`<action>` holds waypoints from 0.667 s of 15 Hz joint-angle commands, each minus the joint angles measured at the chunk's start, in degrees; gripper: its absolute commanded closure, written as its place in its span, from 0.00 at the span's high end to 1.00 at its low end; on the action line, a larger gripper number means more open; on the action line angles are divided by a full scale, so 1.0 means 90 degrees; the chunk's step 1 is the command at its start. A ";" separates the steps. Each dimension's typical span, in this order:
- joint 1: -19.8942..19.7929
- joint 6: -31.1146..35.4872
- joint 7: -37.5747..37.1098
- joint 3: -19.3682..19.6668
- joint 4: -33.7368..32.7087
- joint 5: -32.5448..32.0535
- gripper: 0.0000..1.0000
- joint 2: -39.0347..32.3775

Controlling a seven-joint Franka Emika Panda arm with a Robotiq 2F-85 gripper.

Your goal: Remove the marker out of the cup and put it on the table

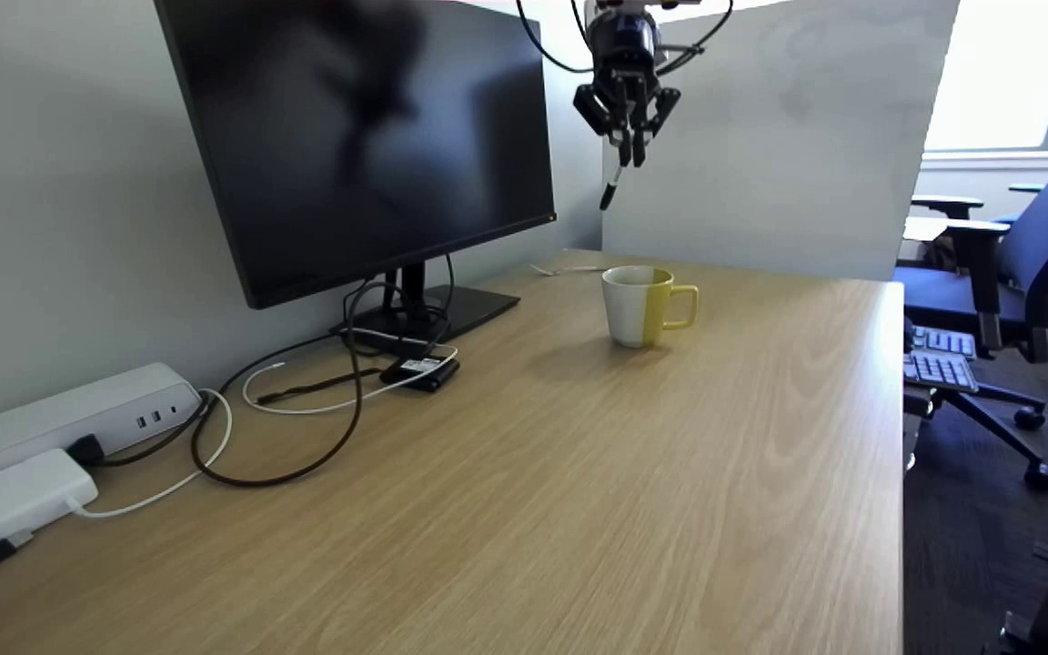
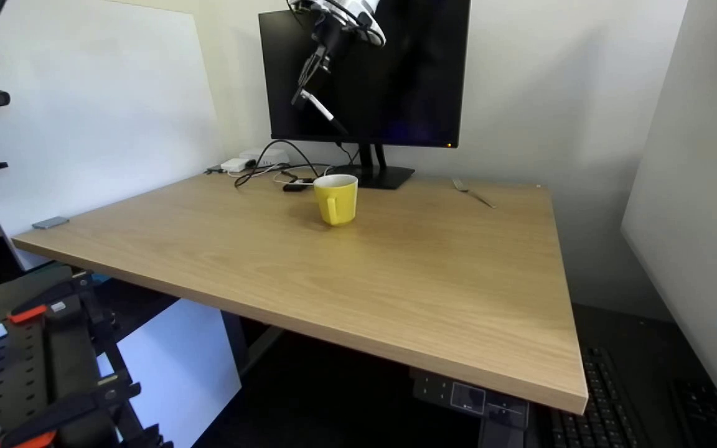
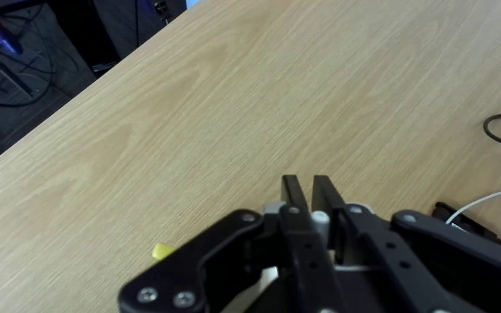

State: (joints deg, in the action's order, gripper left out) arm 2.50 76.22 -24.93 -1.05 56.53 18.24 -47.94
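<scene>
You have the marker (image 2: 323,111) aloft above the upright cup (image 1: 635,306), well apart from it, slanting, dark end lowest. Your hand (image 3: 306,178) is nearly closed, pinching its pale upper end; that high grip leaves the dark end free to meet the tabletop (image 2: 433,267) first, so you'll probably need to level it. Near the monitor stand (image 2: 389,178), loose cables (image 1: 260,482); setting down on the cup's other side likely avoids snags.
</scene>
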 commanded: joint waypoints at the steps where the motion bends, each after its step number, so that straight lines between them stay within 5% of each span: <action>1: 0.0454 0.0653 0.0686 0.0099 0.1306 -0.0786 0.03 0.1046; 10: 0.1154 0.2614 0.1507 -0.0324 0.4006 -0.1967 0.03 0.2907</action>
State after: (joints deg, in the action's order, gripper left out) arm 12.96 91.99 -14.02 -2.73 81.57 2.16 -28.41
